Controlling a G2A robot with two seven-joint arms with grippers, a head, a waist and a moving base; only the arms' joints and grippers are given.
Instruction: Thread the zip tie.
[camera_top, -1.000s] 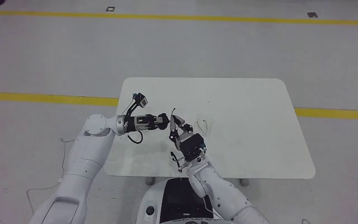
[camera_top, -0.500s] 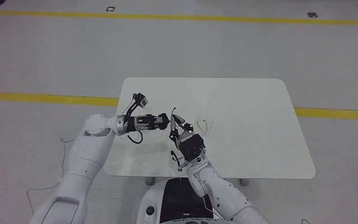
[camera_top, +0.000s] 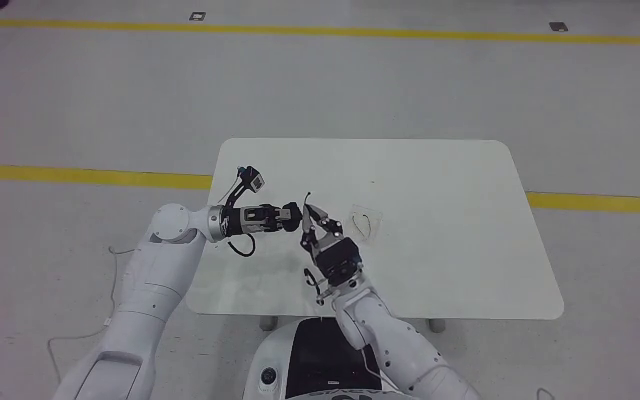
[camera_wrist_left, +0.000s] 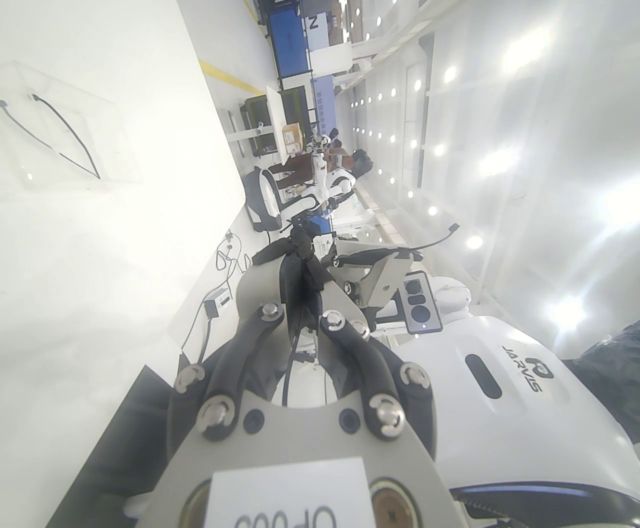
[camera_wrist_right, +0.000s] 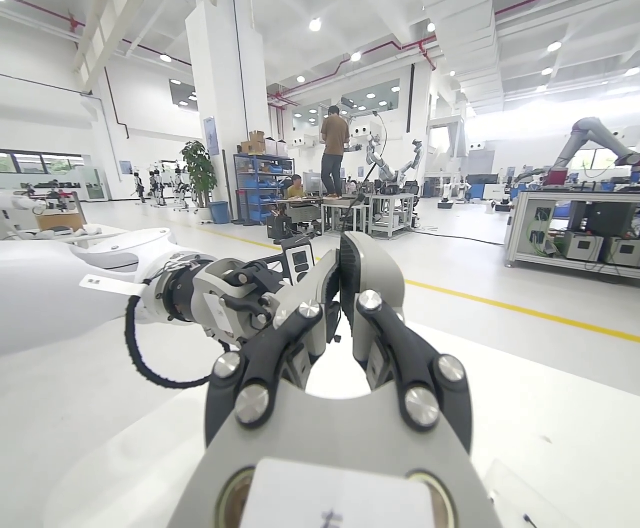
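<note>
A thin black zip tie (camera_top: 307, 201) is held above the white table (camera_top: 450, 180), near its left front part. My right gripper (camera_top: 312, 219) is shut on it, and a free end (camera_wrist_right: 356, 205) sticks up past the fingertips. My left gripper (camera_top: 296, 216) points at the right one, tip to tip, its fingers pressed together on a black bit of the tie (camera_wrist_left: 295, 245). From the left wrist, the right gripper (camera_wrist_left: 385, 265) sits just beyond, with the tie's curved end (camera_wrist_left: 435, 239) rising from it.
A clear flat tray (camera_top: 368, 222) with two spare black zip ties (camera_wrist_left: 65, 135) lies on the table just right of the grippers. The table's right half and far side are bare. Yellow floor lines run behind and beside the table.
My right gripper has edged slightly toward the left gripper, carrying the tie's free end with it. The left arm has stayed put.
</note>
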